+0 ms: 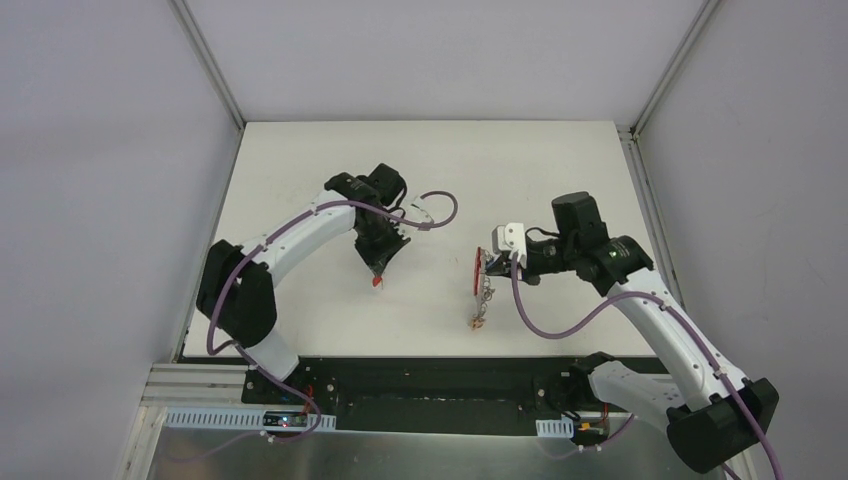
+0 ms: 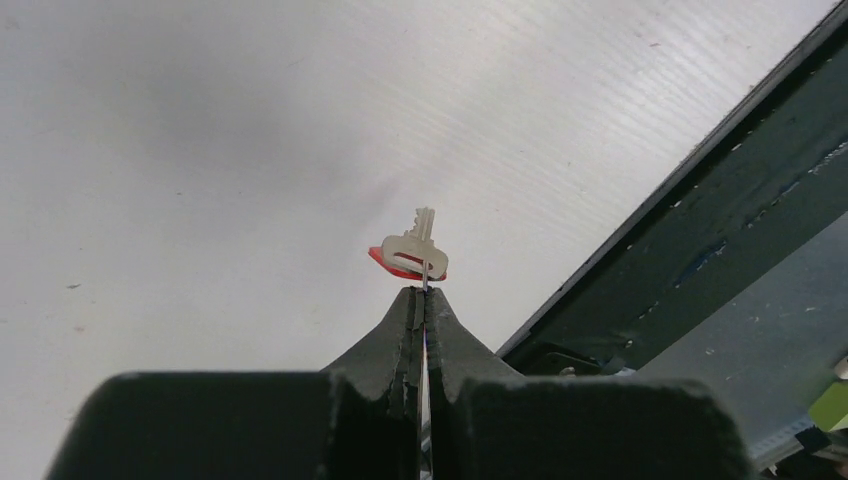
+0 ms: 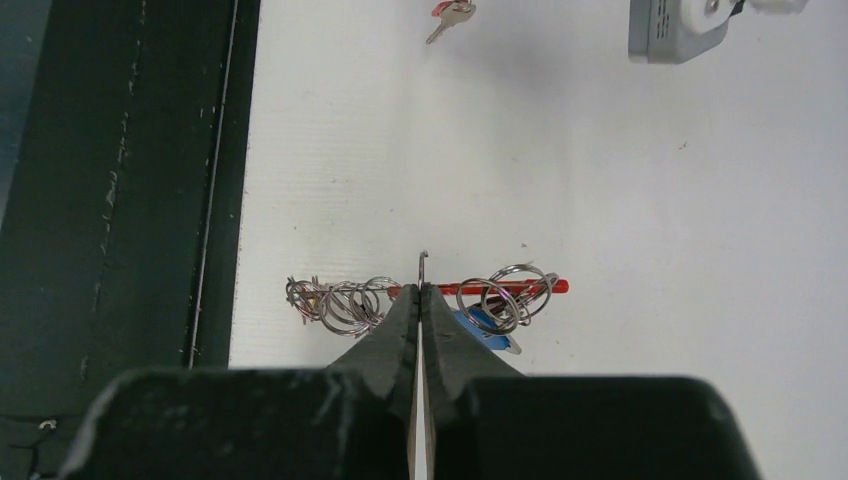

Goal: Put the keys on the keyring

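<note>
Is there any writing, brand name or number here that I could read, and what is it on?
No text can be read in any view.
Red-headed key: no legible stamp.
Blue tag on the keyring: too small to tell whether it carries lettering.

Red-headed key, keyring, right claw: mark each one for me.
red-headed key (image 2: 402, 268), left wrist view, on the lower edge of its red head.
keyring (image 3: 345, 305), right wrist view, on the left cluster of grey rings.
right claw (image 3: 421, 290), right wrist view, between its closed fingertips.
</note>
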Robot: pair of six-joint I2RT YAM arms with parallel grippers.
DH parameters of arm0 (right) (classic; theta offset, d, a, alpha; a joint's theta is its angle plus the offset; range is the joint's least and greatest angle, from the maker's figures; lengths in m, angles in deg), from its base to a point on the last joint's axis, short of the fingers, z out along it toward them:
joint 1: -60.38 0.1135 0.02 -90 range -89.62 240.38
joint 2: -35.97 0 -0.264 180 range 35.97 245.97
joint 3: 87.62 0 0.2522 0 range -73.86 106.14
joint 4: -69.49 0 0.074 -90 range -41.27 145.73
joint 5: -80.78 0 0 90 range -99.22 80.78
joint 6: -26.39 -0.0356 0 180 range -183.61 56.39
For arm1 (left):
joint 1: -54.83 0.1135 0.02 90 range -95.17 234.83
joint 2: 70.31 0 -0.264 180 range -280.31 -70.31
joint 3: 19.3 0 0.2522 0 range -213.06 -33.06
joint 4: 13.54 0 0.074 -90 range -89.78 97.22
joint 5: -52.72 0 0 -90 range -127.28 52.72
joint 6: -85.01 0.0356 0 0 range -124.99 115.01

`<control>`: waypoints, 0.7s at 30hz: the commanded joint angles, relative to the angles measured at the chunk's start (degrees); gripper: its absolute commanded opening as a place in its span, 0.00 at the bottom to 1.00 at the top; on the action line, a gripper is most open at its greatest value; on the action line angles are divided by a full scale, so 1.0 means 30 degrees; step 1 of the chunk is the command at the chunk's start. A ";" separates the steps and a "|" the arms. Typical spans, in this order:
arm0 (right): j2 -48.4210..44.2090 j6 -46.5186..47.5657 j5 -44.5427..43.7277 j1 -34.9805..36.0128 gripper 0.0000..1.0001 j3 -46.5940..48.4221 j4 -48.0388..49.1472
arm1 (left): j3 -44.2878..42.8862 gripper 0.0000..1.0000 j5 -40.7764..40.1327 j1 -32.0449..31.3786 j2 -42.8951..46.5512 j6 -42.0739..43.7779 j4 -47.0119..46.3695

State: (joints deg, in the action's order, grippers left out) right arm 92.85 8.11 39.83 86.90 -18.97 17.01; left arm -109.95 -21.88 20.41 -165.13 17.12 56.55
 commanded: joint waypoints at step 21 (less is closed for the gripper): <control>0.3012 -0.6825 0.5669 -0.0020 0.00 0.1645 0.3728 | -0.4334 0.00 1.0704 -0.1547 0.4711 -0.1018 -0.0771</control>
State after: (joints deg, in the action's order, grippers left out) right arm 102.25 -10.03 51.40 86.81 -15.91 23.96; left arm -120.22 1.29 17.90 -149.27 17.82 53.62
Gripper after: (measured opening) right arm 0.006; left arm 0.007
